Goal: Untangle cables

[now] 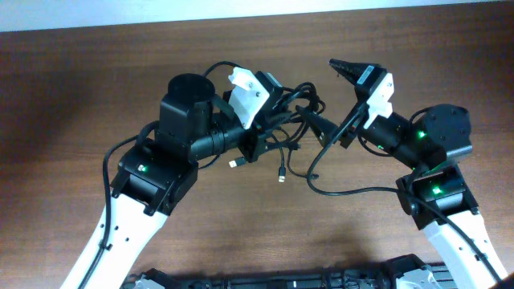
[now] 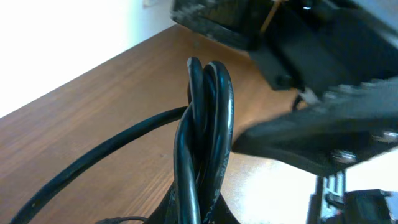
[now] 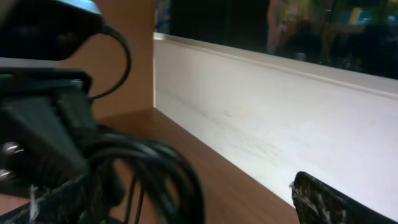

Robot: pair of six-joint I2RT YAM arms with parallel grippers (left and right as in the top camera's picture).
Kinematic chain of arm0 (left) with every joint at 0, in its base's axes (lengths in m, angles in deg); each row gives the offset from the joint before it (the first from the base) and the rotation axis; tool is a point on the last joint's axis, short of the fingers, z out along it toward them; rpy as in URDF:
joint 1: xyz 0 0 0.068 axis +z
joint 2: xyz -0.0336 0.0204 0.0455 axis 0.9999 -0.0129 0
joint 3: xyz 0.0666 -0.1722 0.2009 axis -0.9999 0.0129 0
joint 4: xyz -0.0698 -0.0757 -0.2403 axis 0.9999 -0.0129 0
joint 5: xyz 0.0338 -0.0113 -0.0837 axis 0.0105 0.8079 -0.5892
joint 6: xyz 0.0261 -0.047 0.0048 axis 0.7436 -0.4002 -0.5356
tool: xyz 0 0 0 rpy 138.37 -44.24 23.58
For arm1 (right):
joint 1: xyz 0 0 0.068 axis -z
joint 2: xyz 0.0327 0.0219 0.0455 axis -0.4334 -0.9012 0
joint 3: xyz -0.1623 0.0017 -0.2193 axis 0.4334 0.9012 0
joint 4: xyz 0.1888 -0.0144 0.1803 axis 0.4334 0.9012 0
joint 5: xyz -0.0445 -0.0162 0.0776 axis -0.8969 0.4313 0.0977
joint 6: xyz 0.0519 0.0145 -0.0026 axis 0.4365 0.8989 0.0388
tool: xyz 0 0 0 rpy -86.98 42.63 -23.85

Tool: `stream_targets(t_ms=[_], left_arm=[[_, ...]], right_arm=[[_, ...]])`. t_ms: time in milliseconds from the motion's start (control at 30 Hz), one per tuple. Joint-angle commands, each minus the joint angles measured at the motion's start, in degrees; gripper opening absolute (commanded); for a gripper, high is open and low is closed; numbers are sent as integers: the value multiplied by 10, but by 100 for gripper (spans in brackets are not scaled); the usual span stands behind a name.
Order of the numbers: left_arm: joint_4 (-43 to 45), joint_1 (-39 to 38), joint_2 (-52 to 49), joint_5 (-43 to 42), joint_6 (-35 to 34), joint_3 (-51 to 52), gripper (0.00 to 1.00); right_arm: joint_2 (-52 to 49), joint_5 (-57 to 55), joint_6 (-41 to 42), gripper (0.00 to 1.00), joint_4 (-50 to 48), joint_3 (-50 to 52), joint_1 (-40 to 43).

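Observation:
The cables (image 1: 293, 112) are thin black cords bunched in a tangle at the table's middle, between my two arms. Two small plug ends (image 1: 235, 164) hang loose onto the wood below the tangle. My left gripper (image 1: 269, 120) is shut on a twisted bundle of the cables, which rises from between its jaws (image 2: 199, 211) in the left wrist view (image 2: 208, 124). My right gripper (image 1: 341, 100) is open just right of the tangle. In the right wrist view one finger (image 3: 323, 199) shows at lower right, and blurred cable loops (image 3: 155, 174) hide the other side.
The brown wooden table (image 1: 96, 88) runs to a white wall at its far edge (image 3: 261, 106). A black cord (image 1: 353, 193) curves over the wood toward the right arm's base (image 1: 438, 193). The left arm's base (image 1: 152, 172) stands at front left.

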Motion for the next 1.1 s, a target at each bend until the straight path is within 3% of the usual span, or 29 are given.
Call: stream_targets(t_ms=[0,133,467,567,767,900,1067], left_arm=[[3,-1,12,-53,14,-10,0],[-3,-1,12,-53,27,-9,0],[-12,-1,12,-77,43,-9,0],[-12,-1,12,-138,78,-9,0],[-16,-1,12,-135,78,-9,0],[-16,-1,12,-33,34,-9,0],[-16,-1,12,-41,35,-9,0]], right_arm=[[7,-39,-29,96,-7,0,2],[7,-78,-51,97,-23,0,2],[7,-79,-243,97,-19,0,2],[7,-79,-246,97,-19,0,2],[9,-79,-246,97,-52,0,2],[10,-97,-246,97,-53,0,2],[10,-171,-247,97,-53,0,2]])
